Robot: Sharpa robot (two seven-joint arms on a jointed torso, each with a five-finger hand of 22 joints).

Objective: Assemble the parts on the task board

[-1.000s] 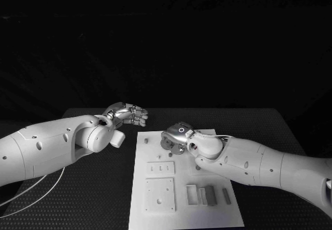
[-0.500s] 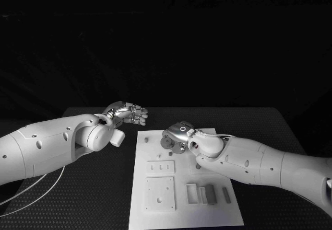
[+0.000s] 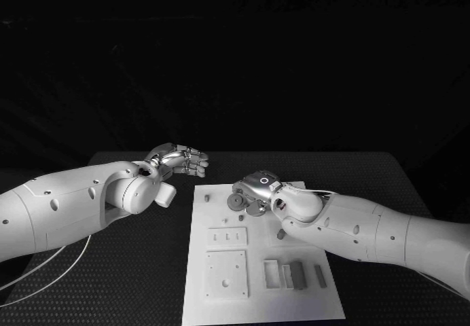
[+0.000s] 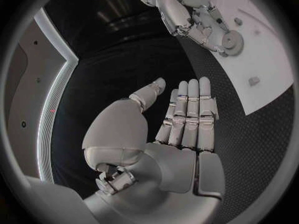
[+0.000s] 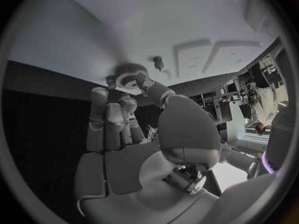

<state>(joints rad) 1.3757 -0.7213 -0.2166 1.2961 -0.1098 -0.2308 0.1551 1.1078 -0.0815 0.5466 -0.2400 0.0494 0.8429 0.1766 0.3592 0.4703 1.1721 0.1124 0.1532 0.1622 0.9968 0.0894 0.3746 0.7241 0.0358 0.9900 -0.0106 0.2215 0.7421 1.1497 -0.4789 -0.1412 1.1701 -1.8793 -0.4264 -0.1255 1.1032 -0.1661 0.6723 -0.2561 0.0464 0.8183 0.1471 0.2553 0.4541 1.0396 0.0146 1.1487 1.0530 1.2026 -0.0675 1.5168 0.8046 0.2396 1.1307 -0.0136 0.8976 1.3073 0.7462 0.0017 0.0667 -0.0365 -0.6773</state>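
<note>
One gear (image 3: pixel 238 202), by the right hand's fingers, sits on the board's (image 3: pixel 294 305) far end beside a small peg (image 5: pixel 158 61), likely its seat. Off the board, the left hand (image 3: pixel 181 160) waits flat and empty. From the right wrist, gear teeth show between fingertips; overhead they blur.

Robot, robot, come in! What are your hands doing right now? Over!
Right hand at a gear on the board. Left hand open, off the board, holding nothing. Small peg stands near the gear. Nothing in the way.
</note>
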